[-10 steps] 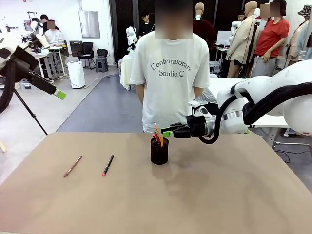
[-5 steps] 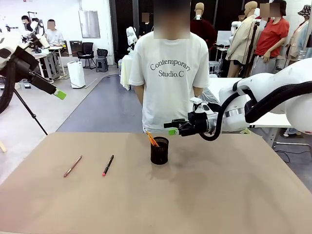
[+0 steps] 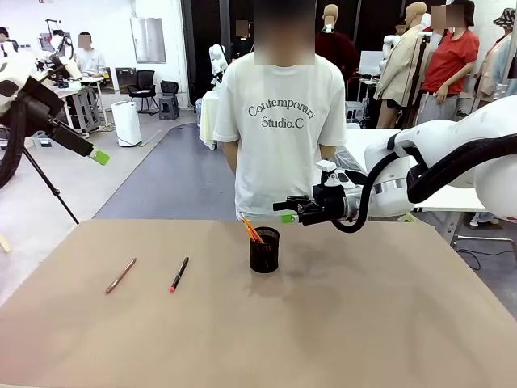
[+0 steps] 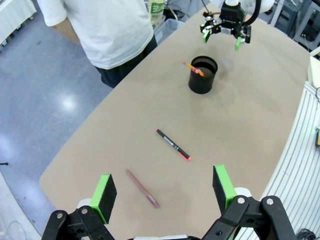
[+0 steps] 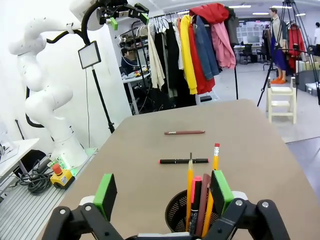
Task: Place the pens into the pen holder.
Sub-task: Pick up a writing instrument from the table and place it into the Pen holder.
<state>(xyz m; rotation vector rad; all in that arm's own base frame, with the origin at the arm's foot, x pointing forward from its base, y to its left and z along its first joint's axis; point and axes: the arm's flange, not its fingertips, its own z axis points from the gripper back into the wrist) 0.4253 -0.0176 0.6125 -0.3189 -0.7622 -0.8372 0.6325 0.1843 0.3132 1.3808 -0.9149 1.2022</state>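
Right hand (image 3: pixel 283 209) hovers right of frame centre in the front view, fingers pointing toward picture left, jaws wide and holding nothing. The pen holder (image 3: pixel 264 250) stands upright on the desk (image 3: pixel 363 323) just below and slightly left of those fingertips, not touching them. A person (image 3: pixel 279 137) stands behind it at the far edge. A bunch of pens (image 3: pixel 252 230) sits in the holder, tips leaning toward the upper left over the rim. In the right wrist view, the holder (image 5: pixel 177 215) is at bottom centre under the spread hand (image 5: pixel 163 192), and the pens (image 5: pixel 192 195) rise close beside the right-side pad, near upright with a slight lean. Two pens lie loose on the desk at centre left of the front view, well apart from the right hand. The black pen (image 3: pixel 178 274) lies on a diagonal, red tip at lower left. The reddish-brown pen (image 3: pixel 120 276), further left, lies on much the same slant. Left hand (image 3: pixel 95 153) is up in the upper left of that view, off the desk. In its wrist view the left hand (image 4: pixel 164 187) is spread wide and empty. There the reddish-brown pen (image 4: pixel 142 188) lies low between the pads, and the black pen (image 4: pixel 173 144) is above it at centre. The holder (image 4: pixel 202 77) and right hand (image 4: pixel 222 38) are at upper right.
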